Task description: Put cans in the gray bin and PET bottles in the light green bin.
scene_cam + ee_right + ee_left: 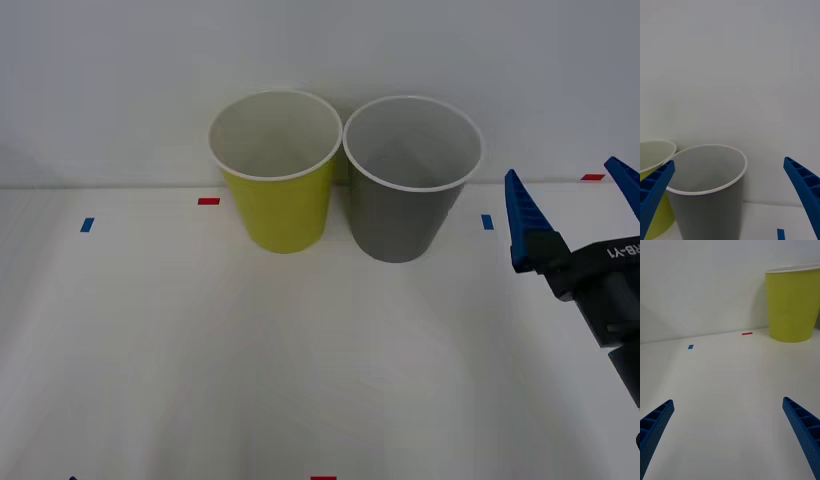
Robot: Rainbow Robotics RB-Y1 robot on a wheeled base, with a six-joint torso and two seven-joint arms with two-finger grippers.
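Note:
The light green bin (280, 210) and the gray bin (400, 215) stand upright side by side at the back of the white table, green on the left, touching or nearly so. Both look empty inside. My right gripper (565, 170) hangs open to the right of the gray bin above rim height, with nothing between its fingers. The right wrist view looks at the gray bin (711, 213) past that open gripper (729, 161), with the light green bin (651, 155) beyond it. My left gripper (728, 401) is open low over the table, facing the light green bin (792, 307). Cans and PET bottles are out of view.
A white wall rises right behind the bins. Small tape marks lie on the table: red (208, 201) and blue (87, 225) left of the bins, blue (487, 222) and red (593, 177) to their right. The table front (300, 380) is bare white.

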